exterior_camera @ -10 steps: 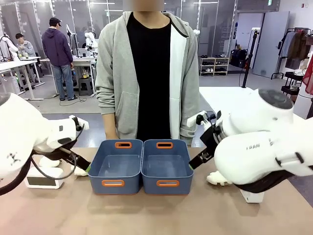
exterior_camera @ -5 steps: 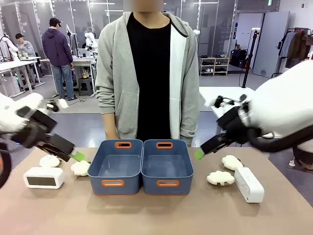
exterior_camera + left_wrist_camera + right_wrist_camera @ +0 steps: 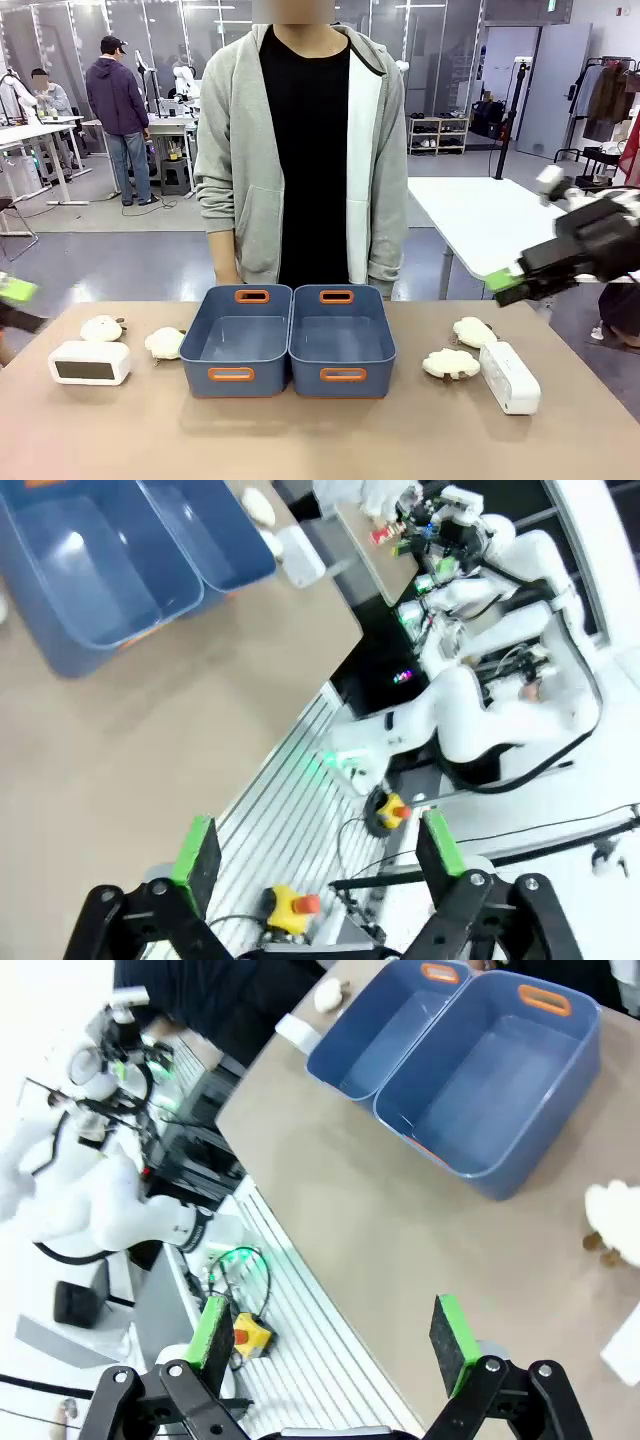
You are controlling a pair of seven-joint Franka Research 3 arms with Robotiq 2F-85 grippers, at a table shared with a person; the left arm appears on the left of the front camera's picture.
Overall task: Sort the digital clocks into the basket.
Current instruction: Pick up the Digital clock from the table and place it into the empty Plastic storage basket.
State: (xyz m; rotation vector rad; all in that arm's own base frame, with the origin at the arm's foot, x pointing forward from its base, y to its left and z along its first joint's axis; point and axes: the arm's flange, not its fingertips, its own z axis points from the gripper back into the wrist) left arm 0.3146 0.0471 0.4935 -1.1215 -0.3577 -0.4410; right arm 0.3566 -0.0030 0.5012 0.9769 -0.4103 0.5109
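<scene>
Task not begun: blue two-compartment plastic basket (image 3: 290, 330) with orange handles empty. One white rounded plastic digital clock (image 3: 90, 362) with dark screen left of basket, second clock (image 3: 509, 377) right of it, both outside. Wide open, holding nothing: left gripper (image 3: 315, 840), right gripper (image 3: 335, 1330).

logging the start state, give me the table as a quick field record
baskets: two blue plastic bins, orange handles, side by side, empty
left clock: white rounded plastic, dark screen, outside baskets
right clock: white rounded plastic, outside baskets
plush toys: four cream, two per side
left fingers: open, empty
right fingers: open, empty
</scene>
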